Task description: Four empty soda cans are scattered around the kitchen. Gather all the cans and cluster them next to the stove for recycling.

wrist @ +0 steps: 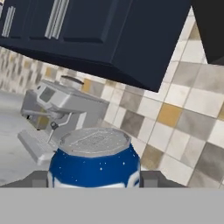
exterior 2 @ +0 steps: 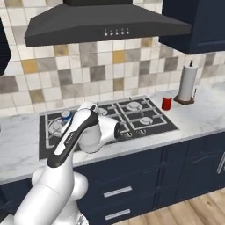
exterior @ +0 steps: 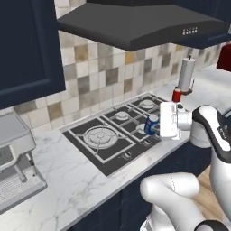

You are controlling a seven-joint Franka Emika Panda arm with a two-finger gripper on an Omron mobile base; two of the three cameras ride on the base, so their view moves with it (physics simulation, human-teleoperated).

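Observation:
A blue soda can point(wrist: 93, 162) with a silver top sits between my two dark fingertips point(wrist: 37, 178), close to the camera. My gripper point(exterior: 153, 126) is shut on this blue can point(exterior: 151, 123) and holds it over the black stove point(exterior: 104, 136). From the right, the can's top point(exterior 2: 66, 115) peeks out behind my forearm above the stove's left side point(exterior 2: 48, 145). A red soda can point(exterior: 177, 95) stands on the marble counter just right of the stove point(exterior 2: 132, 115), and shows again as the red can point(exterior 2: 166, 103).
A tall white paper towel roll point(exterior: 186, 74) on a dark base stands behind the red can, also seen as the roll point(exterior 2: 187, 83). A dark range hood point(exterior: 135, 25) hangs over the stove. A silver coffee machine point(exterior: 13, 158) occupies the counter's left end.

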